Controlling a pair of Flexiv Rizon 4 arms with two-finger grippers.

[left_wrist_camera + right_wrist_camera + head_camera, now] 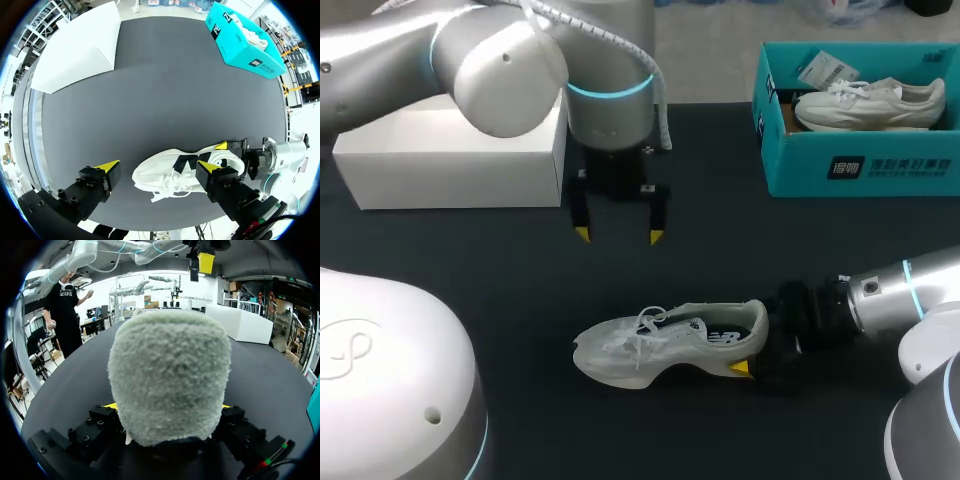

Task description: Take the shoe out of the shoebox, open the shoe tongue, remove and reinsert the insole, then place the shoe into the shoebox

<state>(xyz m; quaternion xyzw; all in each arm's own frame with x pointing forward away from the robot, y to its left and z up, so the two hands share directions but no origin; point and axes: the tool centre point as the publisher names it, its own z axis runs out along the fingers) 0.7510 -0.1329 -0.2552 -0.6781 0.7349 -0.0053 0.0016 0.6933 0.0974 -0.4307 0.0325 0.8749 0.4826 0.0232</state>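
Note:
A white and pale grey sneaker point(665, 342) stands upright on its sole in the middle of the black table, toe toward my left. My right gripper point(752, 348) comes in from the right, shut on the sneaker's heel. In the right wrist view the fuzzy heel point(169, 375) fills the gap between the fingers of that gripper point(168, 407). My left gripper point(618, 236) hangs open above the table, behind the sneaker. In its own wrist view the left gripper point(159, 166) looks down on the sneaker point(175, 175). The teal shoebox point(860, 165) stands at the back right.
A second white shoe point(870, 105) lies inside the teal shoebox point(240, 42). A closed white box point(450, 155) sits at the back left, under my left arm. Bare black tabletop point(740, 240) stretches between the sneaker and the boxes.

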